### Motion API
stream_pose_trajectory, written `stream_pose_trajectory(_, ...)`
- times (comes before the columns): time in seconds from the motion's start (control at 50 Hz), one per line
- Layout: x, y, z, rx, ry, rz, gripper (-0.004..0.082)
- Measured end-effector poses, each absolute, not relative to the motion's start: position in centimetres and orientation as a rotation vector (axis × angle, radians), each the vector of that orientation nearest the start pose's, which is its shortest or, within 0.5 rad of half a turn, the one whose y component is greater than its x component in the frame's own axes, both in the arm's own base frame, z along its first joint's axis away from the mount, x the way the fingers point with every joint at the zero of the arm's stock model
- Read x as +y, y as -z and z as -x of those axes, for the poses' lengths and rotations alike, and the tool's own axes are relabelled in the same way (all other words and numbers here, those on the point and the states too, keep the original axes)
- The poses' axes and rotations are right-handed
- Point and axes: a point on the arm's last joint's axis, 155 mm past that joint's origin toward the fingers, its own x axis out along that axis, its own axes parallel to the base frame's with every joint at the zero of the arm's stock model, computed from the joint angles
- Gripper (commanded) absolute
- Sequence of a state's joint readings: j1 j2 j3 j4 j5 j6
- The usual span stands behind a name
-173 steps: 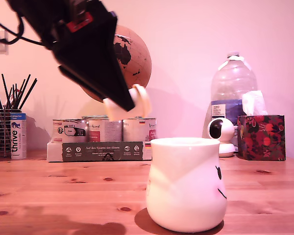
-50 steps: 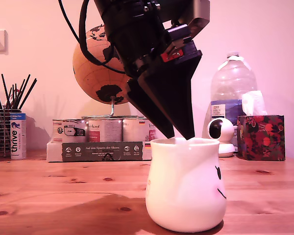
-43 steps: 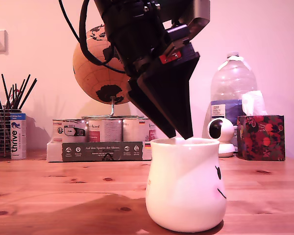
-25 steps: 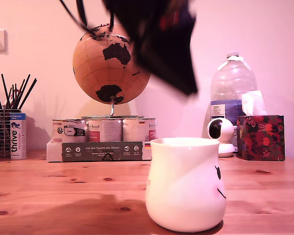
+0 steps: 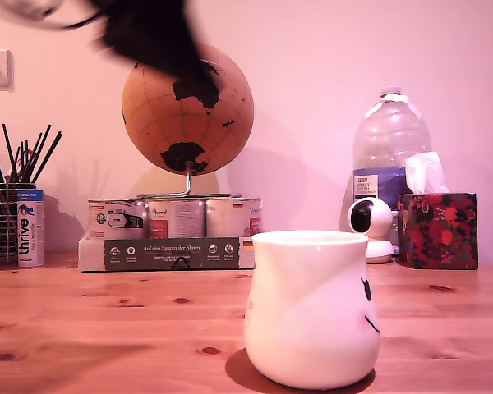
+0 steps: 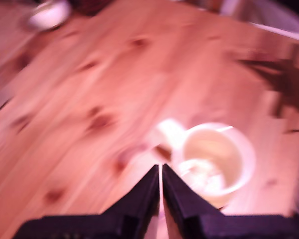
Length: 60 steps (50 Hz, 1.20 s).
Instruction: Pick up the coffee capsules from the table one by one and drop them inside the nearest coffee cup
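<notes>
The mug [image 5: 311,309] is a fat glossy white thing, wider at the bottom than at the rim, sitting on the reddish wooden table [image 5: 107,328] toward the exterior view's right, with part of a black smiley face drawn on the side that faces that way. From the wrist camera you look down into it [image 6: 217,157], handle sticking out, and there's a pale blob inside at the bottom that could be the capsule [image 6: 199,174] (way too blurry to swear to it). No capsule shows on the table in the exterior view.

The gripper [image 6: 161,169] has its 2 black fingers [image 6: 148,191] pressed nearly together, just a thin slit between them, and nothing held in that slit. In the exterior view it's only a dark smear [image 5: 152,37] up at the top left, in front of the globe [image 5: 189,111], well clear of the mug.

Compared with 1 second ago: back then the fingertips were right down at the mug's rim. Half a second ago the arm was already a blur lifting away above it, and now it has swung over to the exterior view's left. 3.5 seconds ago the capsule was pinched in the fingertips, and it's gone from them now. The mug hasn't budged
</notes>
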<state>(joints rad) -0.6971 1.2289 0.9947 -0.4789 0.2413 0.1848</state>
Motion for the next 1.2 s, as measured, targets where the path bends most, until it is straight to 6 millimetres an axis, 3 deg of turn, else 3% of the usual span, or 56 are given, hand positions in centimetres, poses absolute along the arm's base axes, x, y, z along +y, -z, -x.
stream_pose_trajectory(0.22, -22.5, -19.1, -28.1, 0.567, 0.812, -0.217, -0.0019)
stream_pose_trajectory(0.5, -16.1, -17.3, -29.8, 0.529, 0.624, -0.086, -0.0019)
stream_pose_trajectory(0.7, -11.8, -20.0, -31.1, 0.392, 0.483, 0.008, -0.0019)
stream_pose_trajectory(0.82, -10.1, -20.9, -30.8, 0.322, 0.43, 0.04, -0.0019)
stream_pose_trajectory(1.06, -7.9, -18.3, -29.1, 0.31, 0.355, 0.071, -0.0019)
stream_pose_trajectory(1.2, -7.4, -20.3, -27.9, 0.223, 0.334, 0.081, -0.0019)
